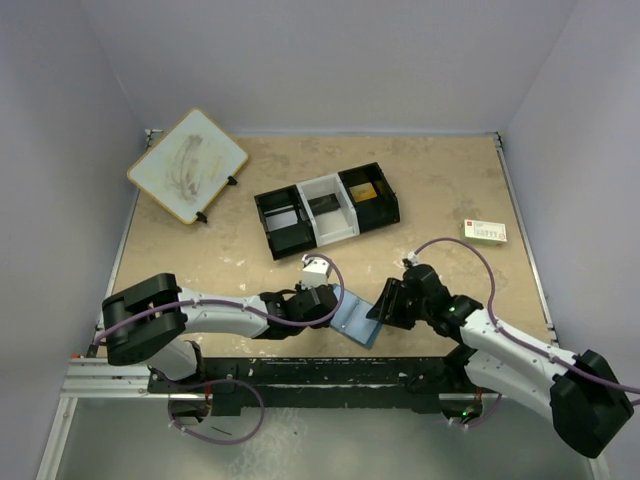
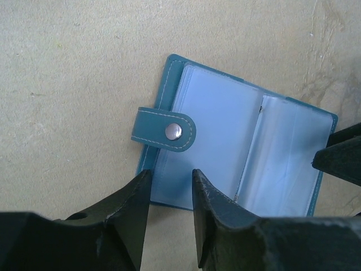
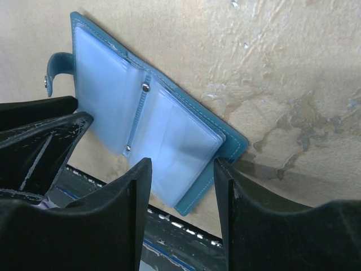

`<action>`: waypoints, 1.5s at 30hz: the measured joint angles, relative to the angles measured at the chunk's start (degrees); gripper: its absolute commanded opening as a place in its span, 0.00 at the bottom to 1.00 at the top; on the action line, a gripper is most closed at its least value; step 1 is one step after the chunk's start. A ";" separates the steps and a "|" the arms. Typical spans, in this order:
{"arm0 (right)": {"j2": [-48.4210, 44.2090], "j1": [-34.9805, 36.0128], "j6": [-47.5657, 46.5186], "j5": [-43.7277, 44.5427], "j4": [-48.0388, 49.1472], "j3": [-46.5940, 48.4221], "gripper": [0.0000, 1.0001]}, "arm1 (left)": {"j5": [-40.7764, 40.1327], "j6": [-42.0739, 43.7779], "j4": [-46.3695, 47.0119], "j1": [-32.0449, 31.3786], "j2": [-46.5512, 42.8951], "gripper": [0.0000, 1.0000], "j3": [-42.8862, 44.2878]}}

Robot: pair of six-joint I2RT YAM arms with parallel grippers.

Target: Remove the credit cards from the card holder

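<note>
The card holder (image 1: 355, 318) lies open like a book on the table (image 1: 440, 180). It is close to the near edge, right between the two claws. Its little snap tab (image 2: 164, 131) is flopped over onto the left page.

The left claw (image 2: 169, 180) sits at the bottom edge of the left page. Its fingers are a little way apart and nothing is pinched between them. The right claw (image 3: 183, 164) is over the far corner of the right page. Its fingers are wide apart and it holds nothing too.

So the opening part looks done. The pockets inside are pale and cloudy, and I cannot tell if any cards are hiding in them. One white card (image 1: 485, 231) with green and red print lies far off on the right side of the table. A tray (image 1: 338, 240) with three boxes sits further back.

I think the pulling-out part is what is left, if cards are inside. A claw would need to pinch a card's edge while the other keeps the holder flat.
</note>
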 measured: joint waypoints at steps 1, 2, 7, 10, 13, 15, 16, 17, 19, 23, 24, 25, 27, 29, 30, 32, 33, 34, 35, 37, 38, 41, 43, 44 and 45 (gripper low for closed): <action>0.55 0.00 0.04 -0.31 0.31 -0.07 0.50 | 0.00 0.02 -0.02 0.00 0.00 0.33 0.00; 0.85 0.00 0.02 -0.59 0.79 -0.07 0.49 | 0.02 0.02 -0.02 0.00 0.00 0.33 0.00; 1.66 0.00 0.02 -1.29 3.26 -0.11 0.45 | 0.00 0.02 -0.02 0.00 0.09 0.33 0.00; 1.70 0.00 0.04 -2.40 5.05 -0.11 0.42 | -0.04 0.04 0.00 -0.02 0.15 0.33 0.02; 1.97 0.00 -0.02 -3.23 6.49 -0.07 0.41 | -0.17 0.02 -0.02 -0.07 0.35 0.33 0.22; 2.34 0.00 -0.04 -3.82 6.62 0.15 0.41 | -0.22 0.02 -0.02 -0.07 0.44 0.33 0.28; 2.40 0.00 -0.07 -3.91 6.62 0.24 0.42 | -0.22 0.02 -0.04 -0.13 0.44 0.33 0.31; 2.38 0.00 -0.11 -3.96 6.62 0.31 0.43 | -0.26 0.02 -0.04 -0.15 0.46 0.33 0.31; 2.29 0.00 -0.15 -4.04 6.69 0.42 0.45 | -0.42 0.02 -0.04 -0.31 0.48 0.33 0.33; 2.27 0.00 -0.22 -4.48 6.75 0.46 0.44 | -0.57 0.02 -0.04 -0.33 0.52 0.33 0.33; 2.32 0.00 -0.37 -4.59 6.75 0.48 0.39 | -0.59 0.02 -0.02 -0.33 0.52 0.33 0.33; 2.45 0.00 -0.68 -4.90 6.69 0.61 0.34 | -0.61 0.02 -0.02 -0.33 0.52 0.33 0.33; 2.91 0.00 -1.66 -5.27 6.56 1.18 0.21 | -0.61 0.02 -0.07 -0.33 0.57 0.33 0.39; 3.41 0.00 -2.58 -5.33 6.43 1.99 0.18 | -0.63 0.02 -0.09 -0.33 0.74 0.33 0.55; 3.52 0.00 -2.91 -5.33 6.43 2.38 0.24 | -0.63 0.02 -0.07 -0.33 0.90 0.33 0.66; 3.43 0.00 -3.34 -5.35 6.45 2.71 0.35 | -0.66 0.02 0.02 -0.37 1.05 0.33 0.76; 3.43 0.00 -3.37 -5.35 6.45 2.73 0.36 | -0.66 0.00 0.02 -0.39 1.07 0.33 0.76; 3.43 0.00 -3.63 -5.29 6.10 2.82 0.37 | -0.66 0.00 0.02 -0.39 1.07 0.32 0.79; 3.43 0.00 -3.76 -5.18 5.66 2.91 0.39 | -0.66 0.00 0.00 -0.37 1.07 0.32 0.81; 3.39 0.00 -4.04 -4.48 4.17 3.19 0.39 | -0.68 0.00 0.00 -0.39 1.07 0.32 0.81; 3.37 0.00 -4.20 -3.56 3.17 3.37 0.39 | -0.68 0.00 -0.02 -0.39 1.07 0.32 0.81; 3.37 0.00 -4.76 -1.42 0.24 4.22 0.40 | -0.68 0.00 -0.11 -0.39 1.07 0.32 0.85; 3.50 0.00 -5.14 -0.31 -1.31 5.11 0.42 | -0.70 0.00 -0.15 -0.39 1.07 0.32 0.87; 3.61 0.00 -5.38 0.79 -2.40 5.88 0.43 | -0.74 0.00 -0.22 -0.39 1.07 0.32 0.90; 3.67 0.00 -5.55 1.38 -3.34 6.58 0.44 | -0.79 0.00 -0.39 -0.39 1.05 0.32 0.96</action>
